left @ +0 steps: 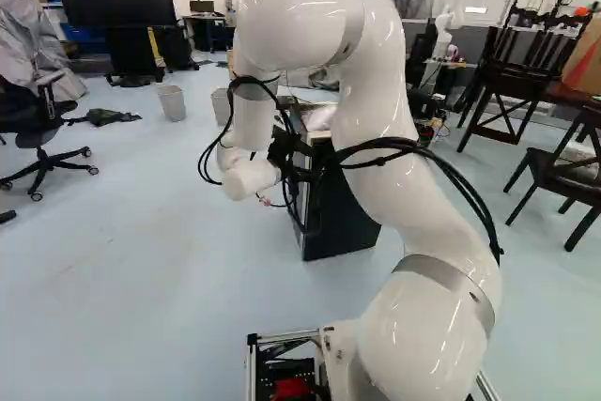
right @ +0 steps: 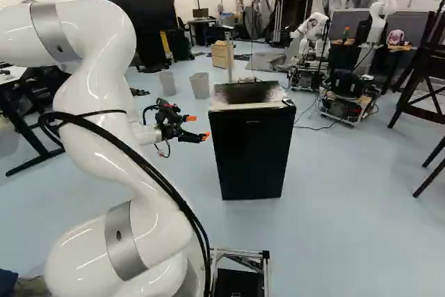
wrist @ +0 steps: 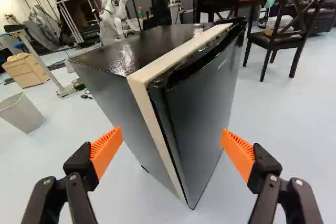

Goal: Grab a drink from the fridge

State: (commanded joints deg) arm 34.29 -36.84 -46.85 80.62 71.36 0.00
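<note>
Fridge [left: 346, 228] stands partly behind the arm [left: 379, 100] in left base view, near the gripper [right: 199, 127] in right base view, and ahead of its spread, empty fingers [wrist: 106, 150] in wrist view, door [wrist: 202, 108] seemingly closed, leaving opening it and fetching the unseen drink.

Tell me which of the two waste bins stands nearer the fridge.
The right-hand bin of the pair in the right base view; the other bin stands on the side away from the fridge.
</note>
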